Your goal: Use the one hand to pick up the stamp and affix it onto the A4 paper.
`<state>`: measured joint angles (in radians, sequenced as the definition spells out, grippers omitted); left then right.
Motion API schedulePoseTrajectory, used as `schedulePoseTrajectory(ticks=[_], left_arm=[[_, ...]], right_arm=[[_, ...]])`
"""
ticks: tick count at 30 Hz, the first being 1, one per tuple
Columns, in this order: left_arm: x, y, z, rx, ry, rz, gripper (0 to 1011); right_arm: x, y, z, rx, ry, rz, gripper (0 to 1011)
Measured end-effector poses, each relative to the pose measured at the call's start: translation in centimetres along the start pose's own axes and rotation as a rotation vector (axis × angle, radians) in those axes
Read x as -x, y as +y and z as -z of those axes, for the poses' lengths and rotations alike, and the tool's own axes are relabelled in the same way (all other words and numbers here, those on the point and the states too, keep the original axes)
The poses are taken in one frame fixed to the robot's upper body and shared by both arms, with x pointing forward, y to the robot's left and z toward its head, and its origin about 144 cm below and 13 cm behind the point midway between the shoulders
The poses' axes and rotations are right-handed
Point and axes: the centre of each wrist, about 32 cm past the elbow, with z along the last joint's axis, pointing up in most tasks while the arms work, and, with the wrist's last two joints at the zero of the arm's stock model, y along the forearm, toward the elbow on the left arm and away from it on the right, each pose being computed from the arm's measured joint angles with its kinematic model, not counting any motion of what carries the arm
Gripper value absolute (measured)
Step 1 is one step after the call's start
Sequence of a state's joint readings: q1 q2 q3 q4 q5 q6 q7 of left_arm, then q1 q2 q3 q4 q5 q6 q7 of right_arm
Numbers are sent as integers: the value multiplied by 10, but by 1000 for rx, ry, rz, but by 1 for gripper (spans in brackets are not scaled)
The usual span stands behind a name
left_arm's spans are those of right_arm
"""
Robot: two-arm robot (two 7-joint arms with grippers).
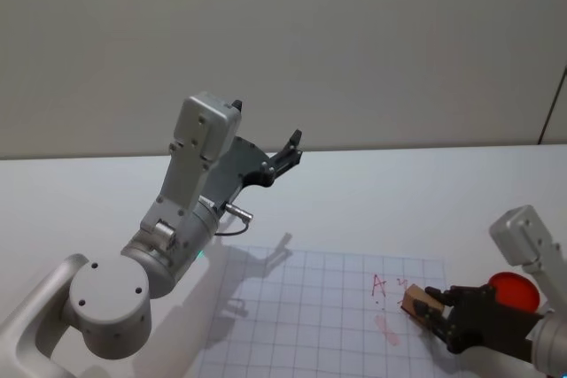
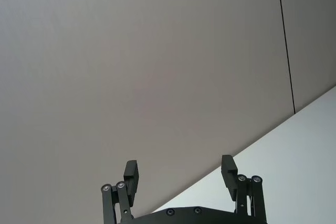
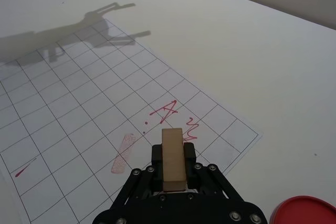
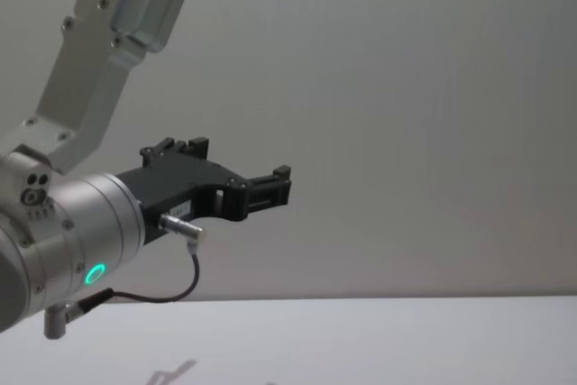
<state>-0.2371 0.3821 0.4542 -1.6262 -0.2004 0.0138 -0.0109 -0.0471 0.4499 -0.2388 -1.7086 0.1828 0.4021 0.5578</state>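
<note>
1. We have the right gripper (image 3: 172,155) clenched on the stamp (image 3: 172,158), a plain wooden block pinched between the two fingers at its sides. Its long axis points forward, out past the fingertips.
2. The stamp sits over the near right part of the paper (image 3: 79,119), a gridded sheet lying flat on the white table (image 1: 399,192). It is just short of the red handwriting (image 3: 165,111). We cannot tell whether its face touches the sheet; it is down close to it.
3. A pale red bar-shaped mark (image 3: 123,153) already lies on the paper just beside the stamp, so we judge that one print may be down, and a faint one.
4. To stamp well, we would first bring the inked face level with the sheet, because a tilted block prints one edge only.
5. We would then go straight down onto an unmarked square and press evenly, with no sideways drag that could smear the ink.
6. We would lift straight up, gripping firmly so the block does not twist.
7. The red ink pad (image 3: 304,211) rests on the table just off the paper's right side, handy if the face needs ink.
8. The left gripper (image 2: 181,174) is parked high above the table's left, its fingers spread and holding nothing.
</note>
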Motion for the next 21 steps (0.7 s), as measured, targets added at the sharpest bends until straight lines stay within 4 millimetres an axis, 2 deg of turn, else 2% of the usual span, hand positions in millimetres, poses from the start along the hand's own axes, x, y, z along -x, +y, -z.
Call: schedulePoseTrajectory(ticks=[11, 21], left_arm=[[0, 0, 0, 0, 0, 0, 1001], [0, 0, 0, 0, 0, 0, 1001]], right_arm=[[0, 15, 2, 31, -5, -30, 217], [1, 18, -8, -24, -12, -29, 218]])
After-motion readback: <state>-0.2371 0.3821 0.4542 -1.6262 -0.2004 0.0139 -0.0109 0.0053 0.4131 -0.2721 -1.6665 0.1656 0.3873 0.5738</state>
